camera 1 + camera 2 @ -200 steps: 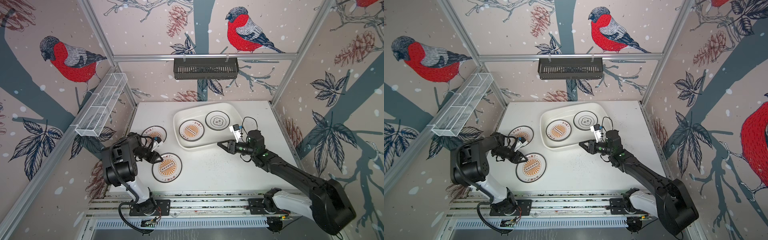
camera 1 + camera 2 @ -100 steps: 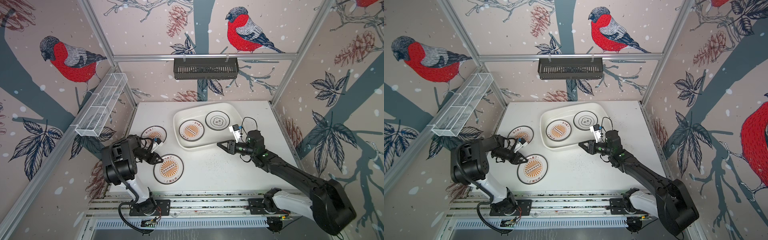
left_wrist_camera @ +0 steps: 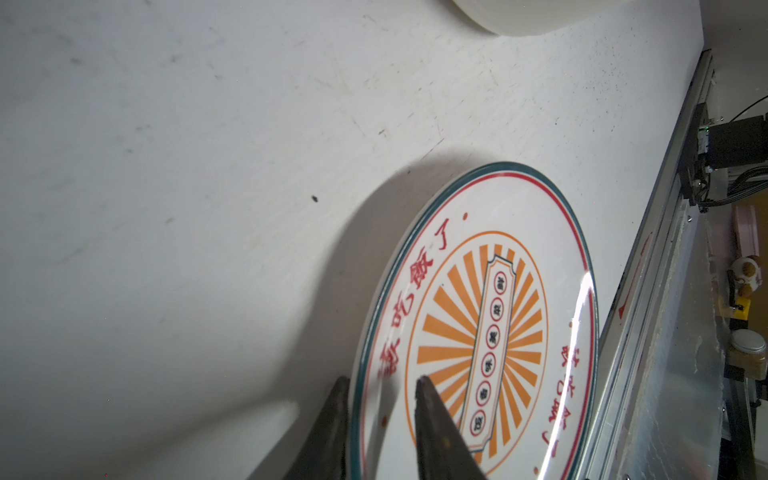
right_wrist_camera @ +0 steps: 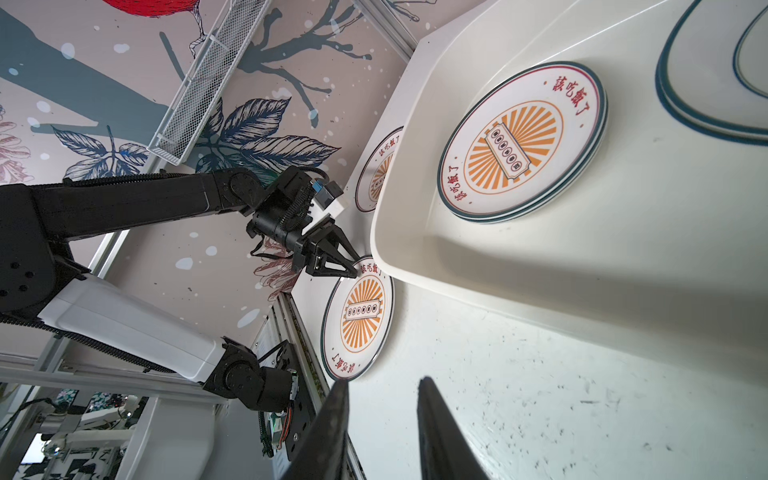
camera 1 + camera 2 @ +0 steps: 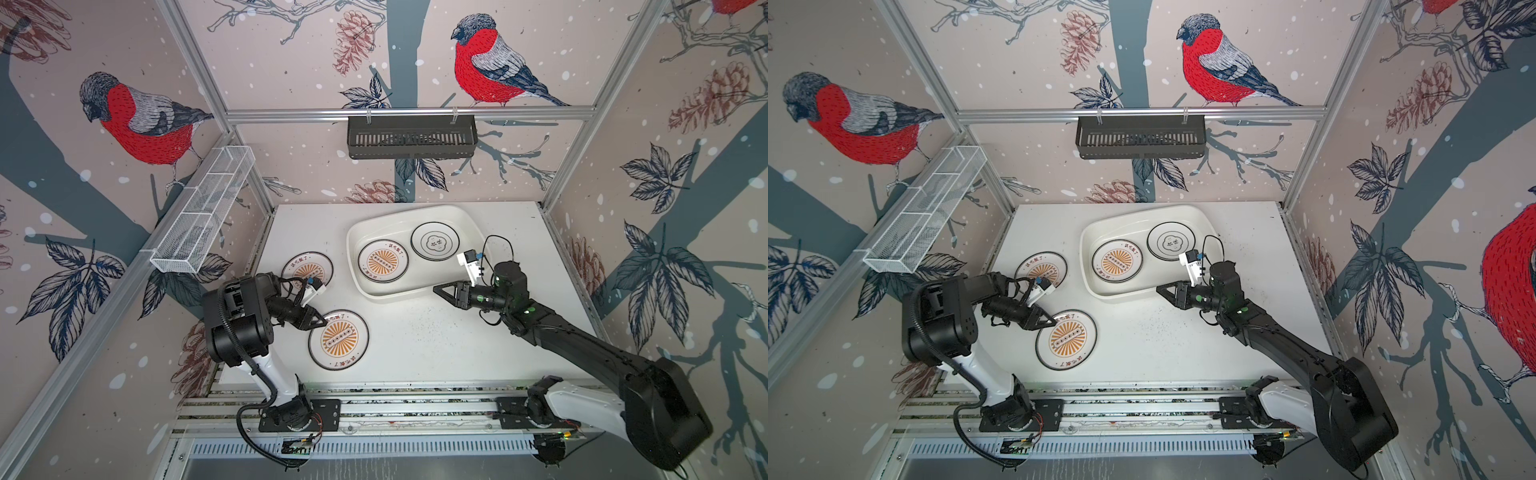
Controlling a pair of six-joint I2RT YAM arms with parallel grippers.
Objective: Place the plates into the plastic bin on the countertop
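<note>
On countertop (image 5: 436,345), front plate's (image 5: 332,360) banner (image 5: 340,338) runs diagonally.

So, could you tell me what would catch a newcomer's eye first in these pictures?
Probably the big red-breasted birds printed on the walls all round the cell. Next comes the left gripper at the front left of the countertop, its jaws either side of the rim of a sunburst plate. Then there is the cream bin at the back, with other plates lying inside it.
</note>
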